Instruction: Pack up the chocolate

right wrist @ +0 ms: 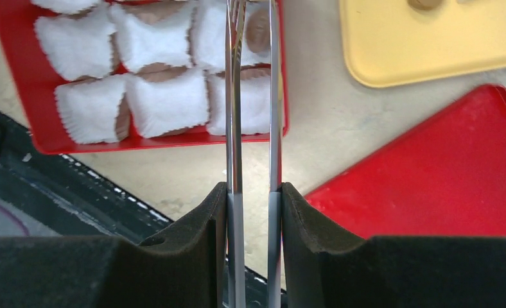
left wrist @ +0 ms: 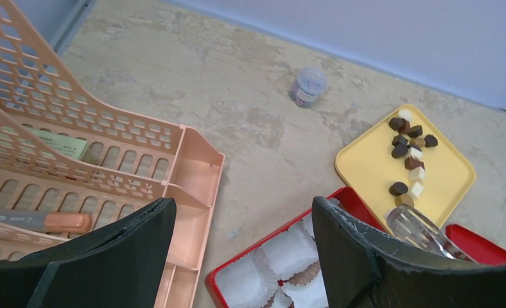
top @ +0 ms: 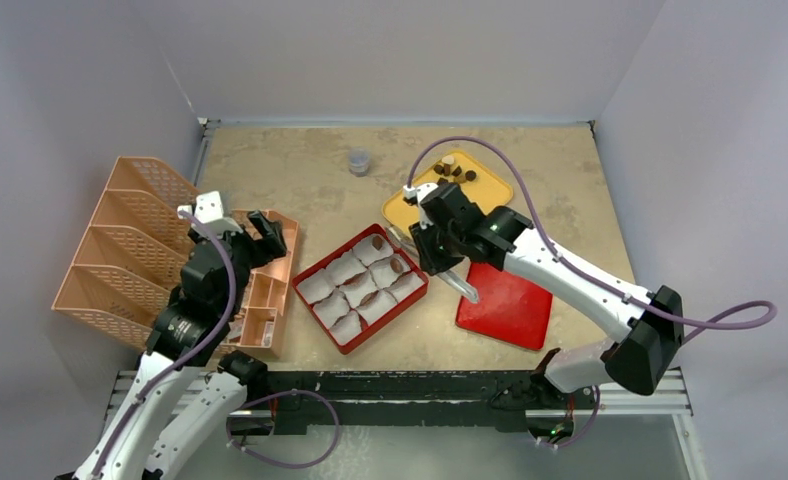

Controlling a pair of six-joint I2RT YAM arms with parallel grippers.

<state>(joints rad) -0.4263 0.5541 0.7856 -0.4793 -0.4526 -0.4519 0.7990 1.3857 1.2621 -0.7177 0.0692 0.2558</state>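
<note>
Right claw (right wrist: 255, 192) squeezing tongs (right wrist: 233, 128), tips near red box (right wrist: 173, 141). Left claw (left wrist: 244, 212) wide, empty. Next, I'm guessing: placing chocolate in red box.

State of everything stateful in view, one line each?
left gripper: open, empty.
right gripper: shut on tongs.
tongs: held, tips near the red box.
red box: open, lined with paper cups.
yellow tray: holds loose chocolate.
paper cups: some hold chocolate.
red lid: off, flat beside the box.
jar: upright.
</note>
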